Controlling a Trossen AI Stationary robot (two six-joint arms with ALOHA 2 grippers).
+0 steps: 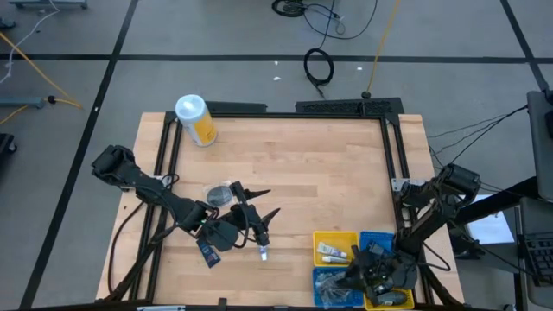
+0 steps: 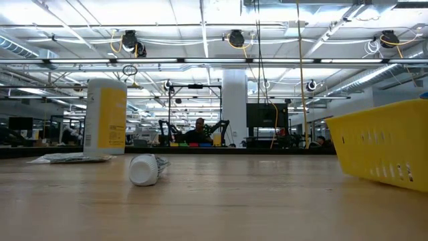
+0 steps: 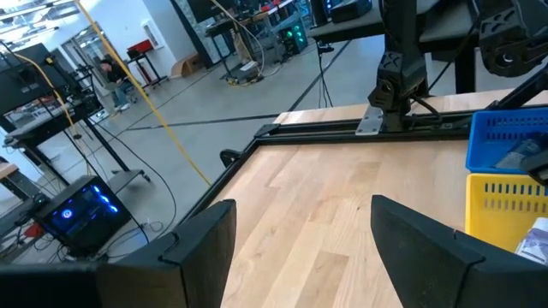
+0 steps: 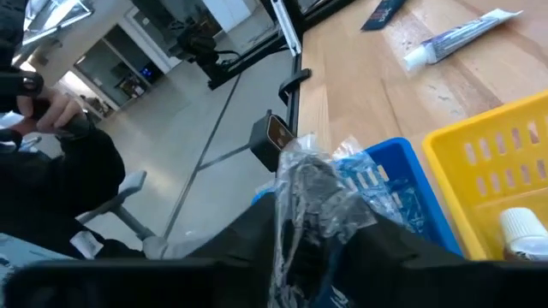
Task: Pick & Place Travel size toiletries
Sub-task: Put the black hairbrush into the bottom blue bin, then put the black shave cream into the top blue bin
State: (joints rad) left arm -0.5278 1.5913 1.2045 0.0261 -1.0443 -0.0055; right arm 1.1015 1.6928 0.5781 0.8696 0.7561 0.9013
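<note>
My right gripper [image 1: 367, 269] hovers over the bins at the table's near right corner and is shut on a dark toiletry in crinkled clear wrap [image 4: 312, 192], above a blue bin [image 4: 390, 184]. My left gripper [image 1: 266, 201] is open at the table's near middle, with bare wood between its fingers [image 3: 304, 210]. A white tube [image 1: 262, 250] and a dark blue tube [image 1: 207, 252] lie flat on the wood just nearer than it. A clear-wrapped packet [image 1: 220, 194] lies at its left. Another white tube [image 4: 522, 231] rests in a yellow bin [image 1: 335, 246]. My right gripper pinches the wrapped toiletry between its two fingers, which close on the lower part of the clear wrap [image 4: 300, 231]. The item stands out past the fingertips, lifted clear above the blue bin. The fingers hide the exact place of contact.
A tall yellow canister with a white lid [image 1: 197, 119] stands near the far left corner. Yellow and blue bins [image 1: 376, 244] cluster at the near right. Open wood [image 1: 320, 164] spans the middle and far right. A person's hand [image 4: 51, 107] shows beyond the table.
</note>
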